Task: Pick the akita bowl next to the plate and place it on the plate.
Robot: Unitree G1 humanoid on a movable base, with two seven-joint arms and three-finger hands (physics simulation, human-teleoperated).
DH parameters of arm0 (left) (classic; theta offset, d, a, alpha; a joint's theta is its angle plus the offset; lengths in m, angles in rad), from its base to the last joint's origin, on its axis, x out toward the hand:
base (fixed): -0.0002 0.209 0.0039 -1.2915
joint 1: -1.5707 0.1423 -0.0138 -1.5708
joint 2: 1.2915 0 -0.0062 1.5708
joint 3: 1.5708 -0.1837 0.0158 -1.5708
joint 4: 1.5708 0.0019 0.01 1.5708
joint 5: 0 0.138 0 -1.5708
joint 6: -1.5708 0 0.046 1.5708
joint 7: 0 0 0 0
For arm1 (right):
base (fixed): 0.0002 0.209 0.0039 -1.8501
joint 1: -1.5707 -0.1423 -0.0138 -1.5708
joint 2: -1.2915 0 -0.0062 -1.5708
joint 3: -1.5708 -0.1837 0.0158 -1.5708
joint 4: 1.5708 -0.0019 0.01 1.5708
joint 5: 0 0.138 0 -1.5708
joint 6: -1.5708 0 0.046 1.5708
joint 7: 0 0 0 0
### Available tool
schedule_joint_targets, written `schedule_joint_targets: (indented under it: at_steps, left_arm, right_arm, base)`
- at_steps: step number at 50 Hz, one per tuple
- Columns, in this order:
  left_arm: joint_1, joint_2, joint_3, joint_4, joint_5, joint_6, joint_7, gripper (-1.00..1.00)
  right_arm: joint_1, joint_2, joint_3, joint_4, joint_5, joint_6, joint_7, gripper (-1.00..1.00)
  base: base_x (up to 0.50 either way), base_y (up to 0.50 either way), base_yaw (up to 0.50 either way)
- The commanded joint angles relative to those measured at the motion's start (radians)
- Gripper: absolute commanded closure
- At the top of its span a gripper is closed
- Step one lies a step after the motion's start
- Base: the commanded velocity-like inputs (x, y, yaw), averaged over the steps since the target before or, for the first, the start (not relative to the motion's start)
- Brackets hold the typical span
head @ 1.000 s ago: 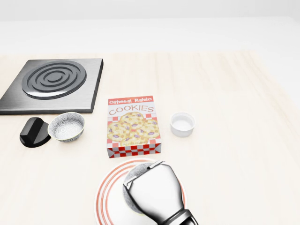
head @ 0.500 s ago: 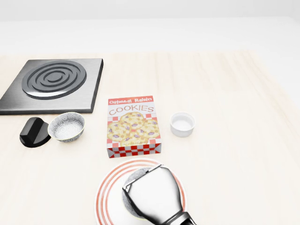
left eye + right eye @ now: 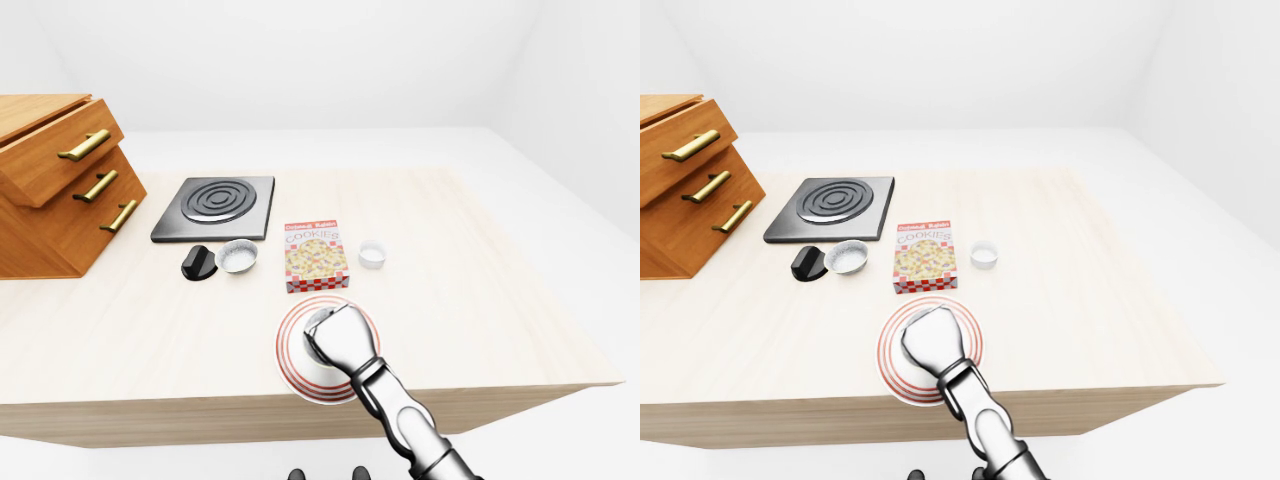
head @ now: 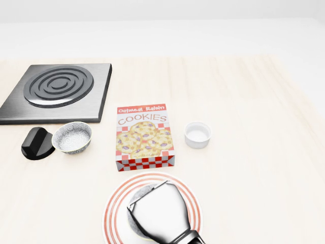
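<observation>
— Looking at the chrome right hand (image 4: 160, 213), is it gripping anything?
— I cannot tell; its back hides the fingers. The grey speckled bowl (image 4: 138, 194) peeks out beneath it, over the white red-ringed plate (image 4: 112, 213).
— Is it fragile?
— Probably stiff, glazed, slippery and rather light. I would pinch the rim and lower it gently.
</observation>
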Motion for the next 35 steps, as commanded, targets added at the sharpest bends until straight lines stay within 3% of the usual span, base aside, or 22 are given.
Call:
schedule_joint_targets:
  at_steps: [1, 35]
  left_arm:
    - [0.002, 0.002, 0.003, 0.001, -0.003, 0.000, 0.000, -1.00]
    - [0.002, 0.003, -0.002, 0.009, -0.005, 0.000, 0.002, -1.00]
  right_arm:
    - [-0.012, 0.013, -0.003, 0.050, -0.050, 0.000, -0.050, 1.00]
    - [-0.070, 0.018, -0.015, 0.192, -0.108, 0.000, -0.208, 1.00]
  base:
    - [0.00, 0.00, 0.00]
    - [0.00, 0.00, 0.00]
